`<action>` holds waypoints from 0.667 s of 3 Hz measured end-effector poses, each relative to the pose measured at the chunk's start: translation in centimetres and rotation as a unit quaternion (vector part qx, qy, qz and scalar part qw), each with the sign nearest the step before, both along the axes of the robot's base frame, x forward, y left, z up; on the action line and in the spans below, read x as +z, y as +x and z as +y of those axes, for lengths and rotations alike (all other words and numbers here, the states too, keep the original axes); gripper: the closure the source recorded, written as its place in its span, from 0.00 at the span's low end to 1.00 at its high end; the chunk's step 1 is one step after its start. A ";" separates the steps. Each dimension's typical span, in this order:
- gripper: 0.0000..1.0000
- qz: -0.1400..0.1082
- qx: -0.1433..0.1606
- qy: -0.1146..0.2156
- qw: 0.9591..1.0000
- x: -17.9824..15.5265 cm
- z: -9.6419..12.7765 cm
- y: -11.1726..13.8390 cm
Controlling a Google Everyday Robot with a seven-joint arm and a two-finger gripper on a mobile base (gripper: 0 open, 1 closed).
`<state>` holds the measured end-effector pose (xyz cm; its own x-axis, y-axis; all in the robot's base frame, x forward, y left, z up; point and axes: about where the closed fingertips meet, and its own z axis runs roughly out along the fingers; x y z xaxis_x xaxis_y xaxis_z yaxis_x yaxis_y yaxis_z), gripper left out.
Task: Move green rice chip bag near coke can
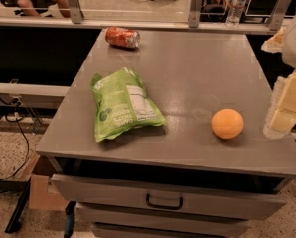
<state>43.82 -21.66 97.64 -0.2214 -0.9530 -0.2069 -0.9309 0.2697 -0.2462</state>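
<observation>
The green rice chip bag [122, 104] lies flat on the left half of the grey table [197, 73], its white label panel facing up. The coke can [122, 37] lies on its side at the table's far left corner, well beyond the bag. My gripper [287, 100] shows at the right edge of the view, pale yellow and white, beside the table's right side and far from both the bag and the can. Nothing is in it.
A round orange fruit [227, 123] sits on the table near the front right, close to the gripper. A drawer with a black handle [164, 201] sticks out below the front edge. A glass partition and a water bottle [238, 4] stand behind the table.
</observation>
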 end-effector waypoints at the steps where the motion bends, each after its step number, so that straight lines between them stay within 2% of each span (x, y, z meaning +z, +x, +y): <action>1: 0.00 0.000 0.000 0.000 1.000 0.0 0.0 0.0; 2: 0.00 -0.006 -0.010 0.038 0.999 -0.2 0.6 0.1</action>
